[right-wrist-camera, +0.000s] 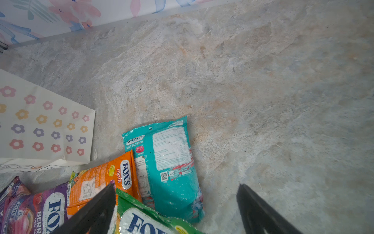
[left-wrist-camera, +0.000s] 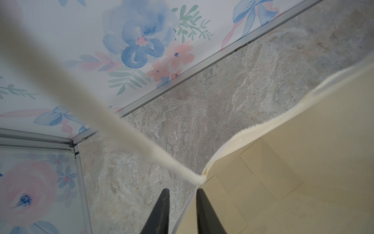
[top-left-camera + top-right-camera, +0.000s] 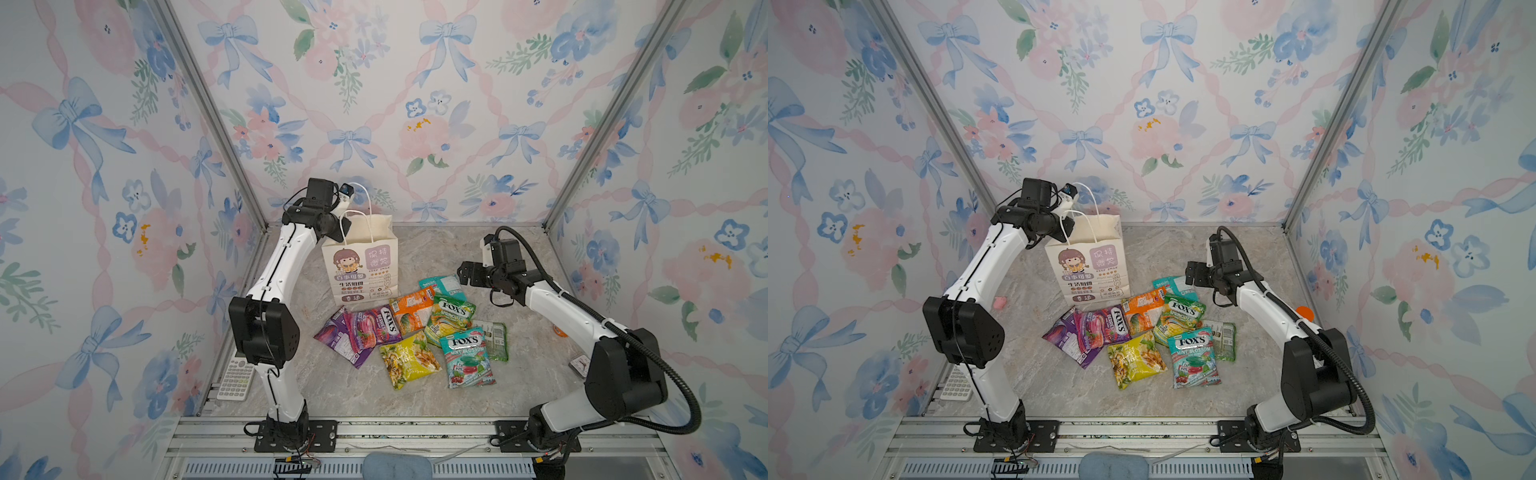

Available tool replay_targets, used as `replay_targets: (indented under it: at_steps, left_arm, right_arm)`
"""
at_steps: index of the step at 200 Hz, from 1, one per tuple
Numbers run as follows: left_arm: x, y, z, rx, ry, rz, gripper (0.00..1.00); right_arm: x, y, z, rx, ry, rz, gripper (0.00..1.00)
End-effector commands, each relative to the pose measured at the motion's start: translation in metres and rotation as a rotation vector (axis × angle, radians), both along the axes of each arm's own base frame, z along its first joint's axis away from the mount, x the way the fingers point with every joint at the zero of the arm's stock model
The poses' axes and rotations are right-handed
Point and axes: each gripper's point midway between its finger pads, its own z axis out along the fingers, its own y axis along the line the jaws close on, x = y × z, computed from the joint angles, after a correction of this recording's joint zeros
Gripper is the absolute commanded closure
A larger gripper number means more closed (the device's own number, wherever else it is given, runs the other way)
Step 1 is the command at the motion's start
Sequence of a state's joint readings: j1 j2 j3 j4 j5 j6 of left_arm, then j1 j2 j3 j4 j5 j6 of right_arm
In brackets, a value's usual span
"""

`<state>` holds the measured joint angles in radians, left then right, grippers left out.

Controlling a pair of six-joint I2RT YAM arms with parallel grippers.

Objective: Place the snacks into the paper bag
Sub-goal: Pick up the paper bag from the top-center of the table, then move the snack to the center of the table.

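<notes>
Your right gripper [image 1: 176,185], spread wide, hung nearer the snacks [image 3: 413,316] than the left gripper [image 2: 182,190], which straddled the rim of the paper bag [image 2: 303,162], grip unclear. The teal pouch [image 1: 172,158] lay on the table [image 1: 263,81] just below, long axis crossing the finger line.

The cord handle [image 2: 139,142] is a blurred streak in the left wrist view, where the paper bag [image 2: 303,162] runs off the edge (only rim and inside show). In both top views the purple pouch [image 3: 328,332] lies partly under the magenta pouch [image 3: 370,328].
</notes>
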<state>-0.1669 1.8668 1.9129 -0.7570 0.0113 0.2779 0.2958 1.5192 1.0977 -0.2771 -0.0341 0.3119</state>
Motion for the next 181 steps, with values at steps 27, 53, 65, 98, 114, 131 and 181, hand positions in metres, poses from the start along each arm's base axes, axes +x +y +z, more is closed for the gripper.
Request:
replay_targets:
  at_steps: [27,53,65,98,114,131,181]
  left_arm:
    - [-0.013,0.019,0.027,-0.017,-0.05,0.126,0.9]
    - [-0.022,0.029,0.031,-0.031,-0.055,0.19,1.0]
    - [-0.026,0.034,0.033,-0.039,-0.059,0.224,1.0]
    - [-0.037,0.05,0.04,-0.113,-0.064,0.299,1.0]
    - [-0.041,0.06,0.041,-0.16,-0.059,0.333,1.0]
    - [-0.046,0.075,0.039,-0.182,-0.051,0.378,1.0]
    - [-0.058,0.113,0.031,-0.182,-0.042,0.488,1.0]
  right_arm:
    - [-0.009,0.058,0.013,0.013,-0.001,0.149,0.09]
    - [-0.029,0.106,0.016,0.023,0.006,0.246,0.11]
    - [-0.041,0.13,0.014,0.029,0.014,0.294,0.11]
    - [-0.076,0.199,0.002,0.007,0.028,0.437,0.12]
    - [-0.089,0.23,-0.012,-0.021,0.052,0.504,0.12]
    - [-0.1,0.26,-0.024,-0.068,0.069,0.576,0.12]
    - [-0.12,0.319,-0.053,-0.235,0.063,0.751,0.09]
